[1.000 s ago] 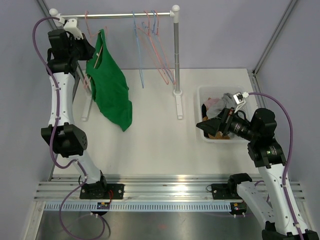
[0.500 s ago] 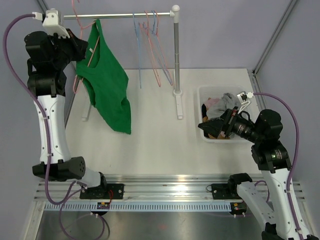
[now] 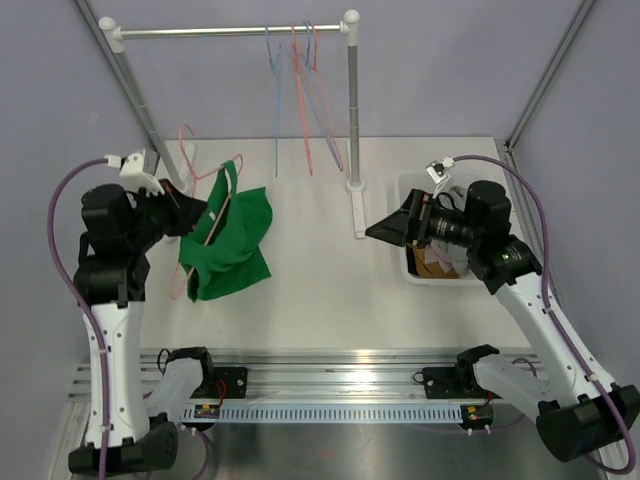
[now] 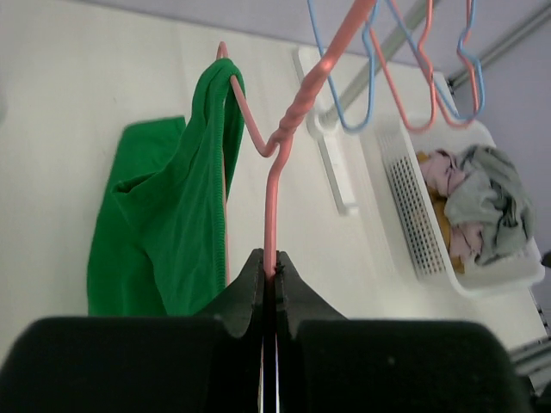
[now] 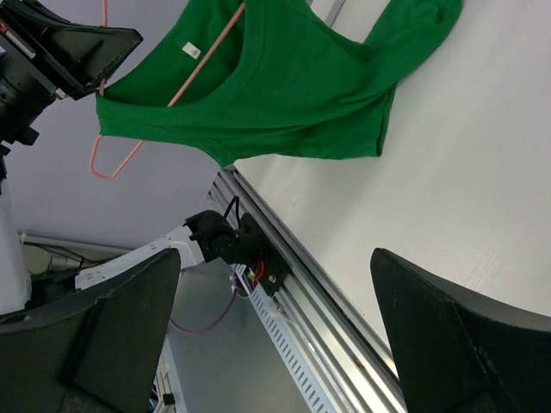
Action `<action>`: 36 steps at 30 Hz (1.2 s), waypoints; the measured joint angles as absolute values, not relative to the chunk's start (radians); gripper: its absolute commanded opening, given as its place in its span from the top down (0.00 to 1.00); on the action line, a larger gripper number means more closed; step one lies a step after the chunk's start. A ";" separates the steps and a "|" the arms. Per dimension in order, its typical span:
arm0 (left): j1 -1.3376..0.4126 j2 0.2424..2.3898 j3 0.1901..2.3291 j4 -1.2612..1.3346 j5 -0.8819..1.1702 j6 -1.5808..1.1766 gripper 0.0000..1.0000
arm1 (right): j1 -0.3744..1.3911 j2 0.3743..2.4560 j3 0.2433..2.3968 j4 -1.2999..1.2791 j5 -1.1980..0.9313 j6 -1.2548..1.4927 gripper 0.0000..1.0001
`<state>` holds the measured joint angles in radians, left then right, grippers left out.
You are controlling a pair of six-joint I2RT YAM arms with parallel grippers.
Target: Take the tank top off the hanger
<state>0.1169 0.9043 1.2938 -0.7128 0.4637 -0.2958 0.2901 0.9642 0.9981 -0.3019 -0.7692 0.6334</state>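
Table (image 3: 320, 300): rack (image 3: 352, 100) at 12 o'clock, basket (image 4: 413, 225) at 3. Tank top (image 3: 235, 245) at 9, hung on pink hanger (image 4: 270, 185), lower part lying on table. Left gripper (image 4: 269, 262) clenched on hanger wire. Right gripper (image 3: 385, 228) spread wide, holding nothing, at basket's 9 o'clock.

Blue and pink hangers (image 3: 299, 95) hang bunched on the clothes rail (image 3: 200, 32) near its right post (image 3: 353, 100), beside which a white basket (image 4: 410, 208) of crumpled clothes (image 4: 482, 185) sits on the table (image 3: 320, 290).
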 measured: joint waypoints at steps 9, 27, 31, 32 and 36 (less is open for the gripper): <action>-0.056 0.574 0.811 -0.693 0.554 -0.398 1.00 | 0.669 1.019 0.836 -0.023 -0.479 0.633 0.03; -0.516 0.476 0.471 -0.350 0.489 -0.775 1.00 | 0.854 1.320 0.677 0.233 -0.094 0.526 0.18; -0.519 0.434 0.471 -0.319 0.454 -0.821 1.00 | 0.855 1.358 0.661 0.271 -0.094 0.507 0.20; -0.519 0.428 0.474 -0.319 0.451 -0.827 1.00 | 0.855 1.365 0.659 0.276 -0.094 0.502 0.22; -0.520 0.427 0.479 -0.313 0.451 -0.849 1.00 | 0.855 1.385 0.659 0.299 -0.091 0.483 0.26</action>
